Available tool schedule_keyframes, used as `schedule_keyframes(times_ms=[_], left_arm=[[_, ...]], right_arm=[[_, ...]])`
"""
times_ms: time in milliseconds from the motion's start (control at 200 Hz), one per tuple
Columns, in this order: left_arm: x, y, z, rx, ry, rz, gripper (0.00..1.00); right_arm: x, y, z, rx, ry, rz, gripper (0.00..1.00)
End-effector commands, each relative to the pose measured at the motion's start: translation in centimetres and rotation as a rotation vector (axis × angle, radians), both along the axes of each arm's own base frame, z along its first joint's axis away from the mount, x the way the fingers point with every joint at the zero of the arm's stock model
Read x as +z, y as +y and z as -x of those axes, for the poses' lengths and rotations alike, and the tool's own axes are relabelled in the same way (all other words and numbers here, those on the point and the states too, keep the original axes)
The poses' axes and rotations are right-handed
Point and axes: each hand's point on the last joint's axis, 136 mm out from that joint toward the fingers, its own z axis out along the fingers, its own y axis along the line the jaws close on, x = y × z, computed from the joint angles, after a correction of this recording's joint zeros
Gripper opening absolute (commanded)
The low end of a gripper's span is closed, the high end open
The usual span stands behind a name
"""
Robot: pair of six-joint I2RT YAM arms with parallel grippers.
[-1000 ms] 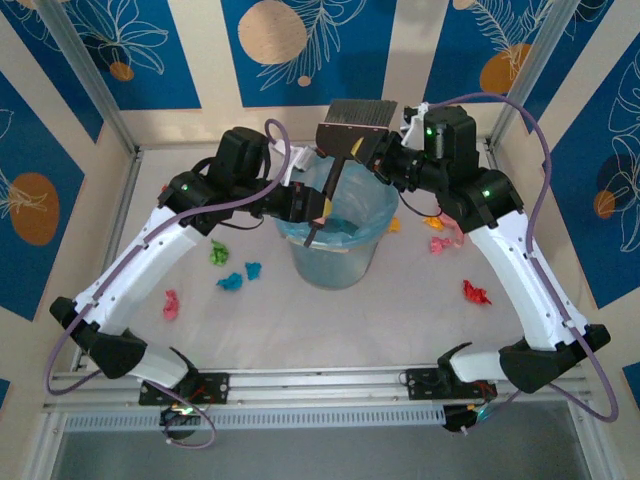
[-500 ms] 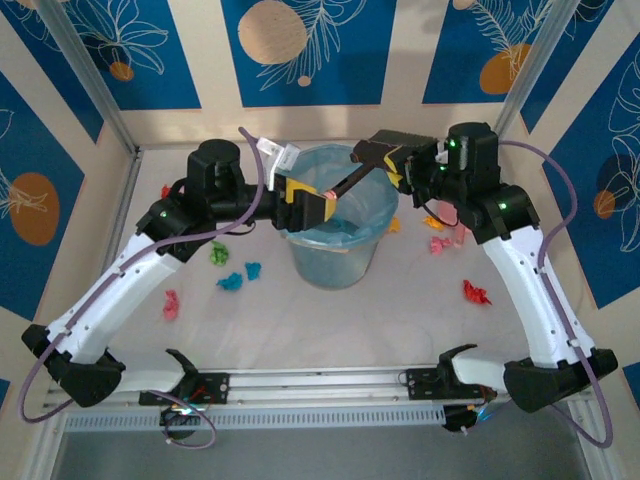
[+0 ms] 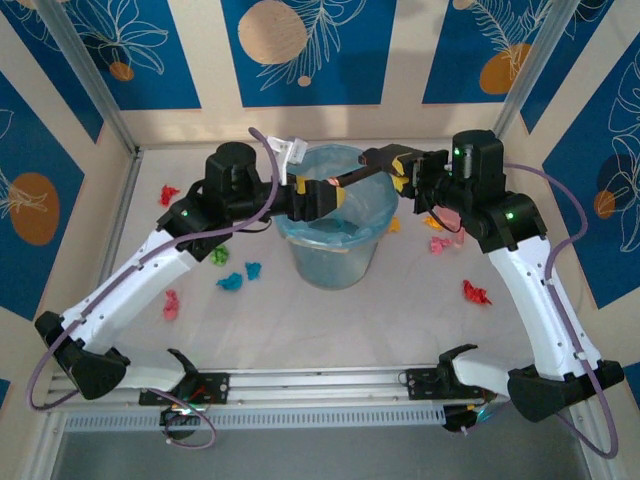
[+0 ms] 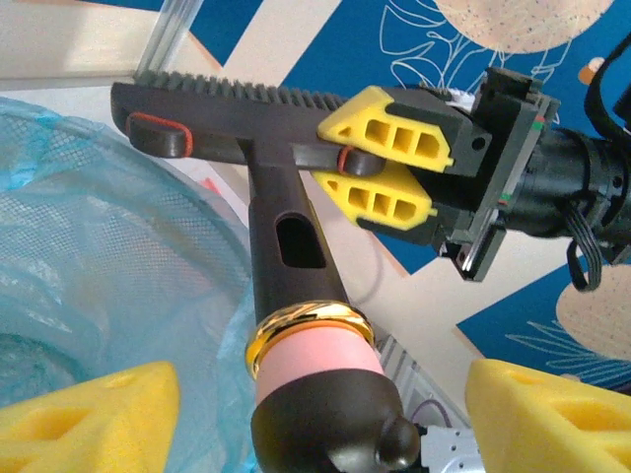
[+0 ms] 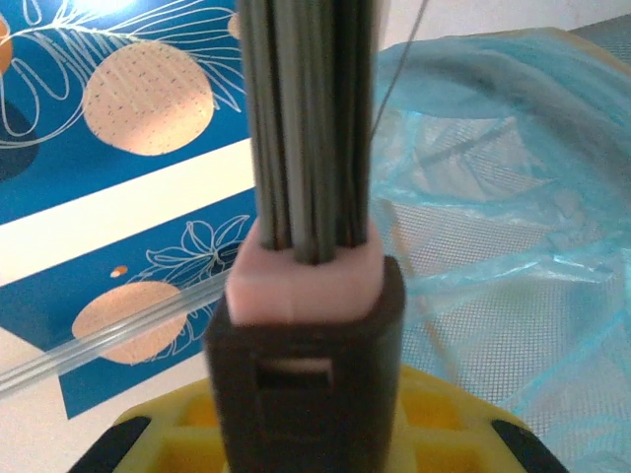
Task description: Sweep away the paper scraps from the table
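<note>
A dark brush [image 3: 352, 178] with a gold ring and pink band lies level over the bin's rim. My right gripper [image 3: 397, 165] is shut on its head; its yellow fingers [image 4: 394, 138] clamp the toothed bar. The left gripper [image 3: 322, 197] is open around the handle's end [image 4: 325, 434], with a gap on both sides. From the right wrist, dark bristles [image 5: 311, 118] rise above my right gripper [image 5: 306, 439]. Paper scraps lie on the table [image 3: 400, 320]: red [image 3: 475, 292], pink [image 3: 171, 303], cyan [image 3: 230, 282], green [image 3: 219, 255] and orange [image 3: 394, 225].
A bin [image 3: 330, 265] lined with a light blue bag [image 4: 89, 296] stands mid-table between the two arms. A metal rail [image 3: 320, 385] runs along the front edge. Blue-patterned wall panels and corner posts [image 3: 95, 85] close in the back and sides.
The brush has turned and lies level over the bin. My left gripper has opened and let go of the handle. The right gripper has moved down and to the right.
</note>
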Motion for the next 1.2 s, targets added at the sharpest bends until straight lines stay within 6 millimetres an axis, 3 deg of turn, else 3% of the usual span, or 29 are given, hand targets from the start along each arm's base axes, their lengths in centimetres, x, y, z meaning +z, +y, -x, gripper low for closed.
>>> schedule_keyframes(times_ms=[0,210,490,730,915,1140,1195], left_arm=[[1.1,-0.8,-0.5,0.032,-0.004,0.018,0.72],[0.3,-1.2,-1.1,0.071,0.039,-0.03,0.57],[0.1,-1.1,-1.4,0.088,0.053,-0.046,0.45],[-0.2,-1.6,-1.5,0.069,0.067,-0.064,0.37],[-0.2,-1.5,-1.4,0.07,0.064,-0.073,0.43],[-0.1,-1.5,-1.4,0.066,0.054,-0.074,0.36],[0.0,-1.6,-1.4,0.063,0.054,-0.074,0.31]], right_arm=[[0.5,-0.5,0.7,-0.054,0.029,-0.026,0.0],[0.2,-0.3,0.6,-0.075,0.032,-0.028,0.0],[-0.3,0.1,0.4,-0.066,0.043,0.004,0.0],[-0.6,0.3,0.3,-0.064,0.052,0.006,0.0],[-0.5,-0.1,0.2,-0.081,0.049,0.007,0.0],[-1.0,0.1,0.1,-0.076,0.071,0.003,0.0],[-1.0,0.1,0.1,-0.078,0.073,0.002,0.0]])
